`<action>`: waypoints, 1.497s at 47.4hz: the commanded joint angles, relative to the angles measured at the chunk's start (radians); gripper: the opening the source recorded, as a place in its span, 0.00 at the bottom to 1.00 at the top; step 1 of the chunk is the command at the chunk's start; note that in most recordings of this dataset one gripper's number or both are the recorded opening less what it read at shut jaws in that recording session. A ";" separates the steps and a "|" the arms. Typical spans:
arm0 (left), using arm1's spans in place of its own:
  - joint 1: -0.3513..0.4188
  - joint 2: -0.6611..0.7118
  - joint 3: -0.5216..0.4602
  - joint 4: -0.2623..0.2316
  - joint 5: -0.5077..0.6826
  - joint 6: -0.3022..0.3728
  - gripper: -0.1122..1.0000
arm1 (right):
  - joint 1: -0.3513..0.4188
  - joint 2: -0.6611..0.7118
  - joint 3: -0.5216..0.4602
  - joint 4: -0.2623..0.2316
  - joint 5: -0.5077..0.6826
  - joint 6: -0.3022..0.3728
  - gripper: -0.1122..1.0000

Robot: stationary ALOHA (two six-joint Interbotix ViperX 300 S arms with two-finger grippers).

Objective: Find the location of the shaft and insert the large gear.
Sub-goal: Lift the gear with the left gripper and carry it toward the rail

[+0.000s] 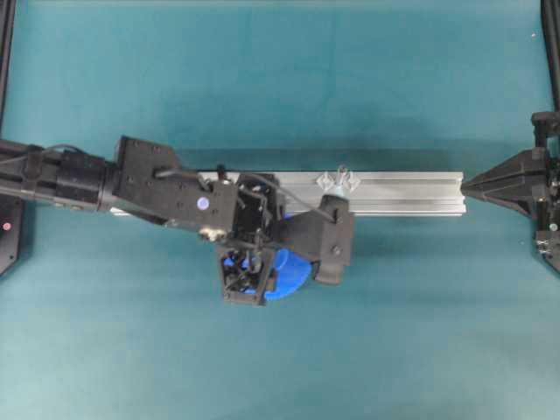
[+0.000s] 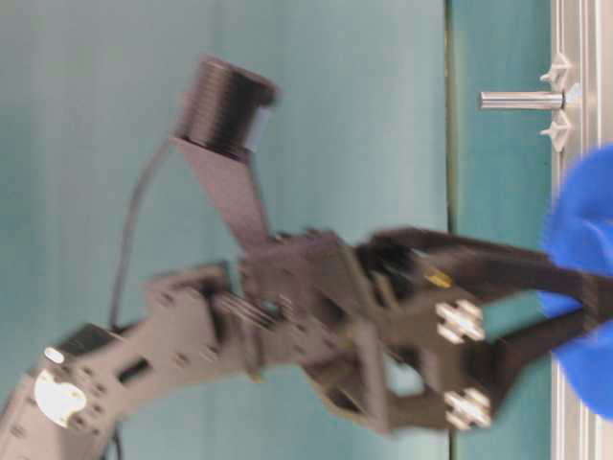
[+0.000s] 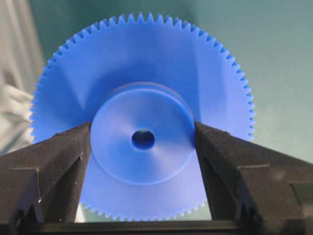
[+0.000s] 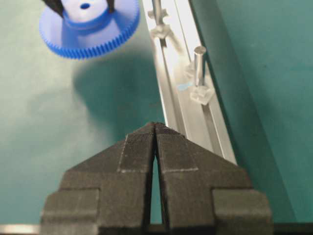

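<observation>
One arm has the big blue gear (image 3: 142, 122) up off the table; the left tool (image 3: 143, 142) is clamped on its middle hub. Right tool (image 4: 155, 128) is pinched together, idle. Next, line the gear's hole over the pin (image 1: 342, 171) nearby on the rail (image 1: 411, 192) and lower.

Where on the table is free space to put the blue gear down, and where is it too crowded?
Bare teal table lies beyond the aluminium rail, and more along the near edge, below the large gear. The strip between the rail's right end and the shut right gripper is tight. Crowded: the rail's middle, where the left gripper holds the gear by its hub near the shaft.
</observation>
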 commanded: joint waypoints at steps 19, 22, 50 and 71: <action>0.054 -0.052 -0.195 0.006 0.097 0.112 0.73 | -0.002 -0.006 -0.011 0.000 -0.003 0.008 0.12; 0.061 -0.049 -0.213 0.003 0.103 0.121 0.73 | -0.002 -0.006 -0.011 0.000 -0.003 0.008 0.12; 0.135 0.026 -0.368 0.009 0.120 0.201 0.73 | -0.002 -0.015 -0.011 0.000 -0.003 0.008 0.12; 0.169 0.147 -0.514 0.008 0.163 0.232 0.73 | -0.002 -0.037 -0.009 -0.003 0.008 0.008 0.12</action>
